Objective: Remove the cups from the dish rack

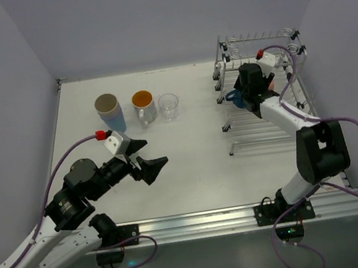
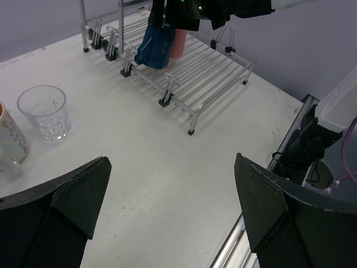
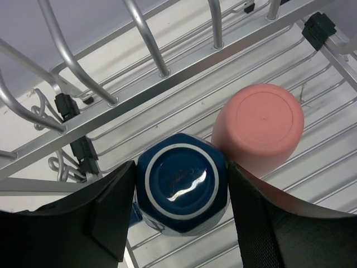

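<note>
The silver wire dish rack (image 1: 278, 122) stands at the back right. On its lower tier a dark-blue mug (image 3: 181, 184) sits upside down, touching an upside-down pink cup (image 3: 262, 125). My right gripper (image 3: 181, 190) reaches into the rack, and its fingers press on both sides of the dark-blue mug. In the left wrist view the mug (image 2: 158, 47) and pink cup (image 2: 178, 42) show under the right arm. My left gripper (image 1: 149, 157) is open and empty over the middle of the table. A light-blue tumbler (image 1: 110, 112), an orange-inside mug (image 1: 144, 105) and a clear glass (image 1: 169, 106) stand on the table.
The coiled wire holder (image 1: 240, 45) runs along the rack's upper tier above the right gripper. The rack's upper bars (image 3: 145, 33) cross close over the mug. The table's front rail (image 1: 199, 222) runs between the arm bases.
</note>
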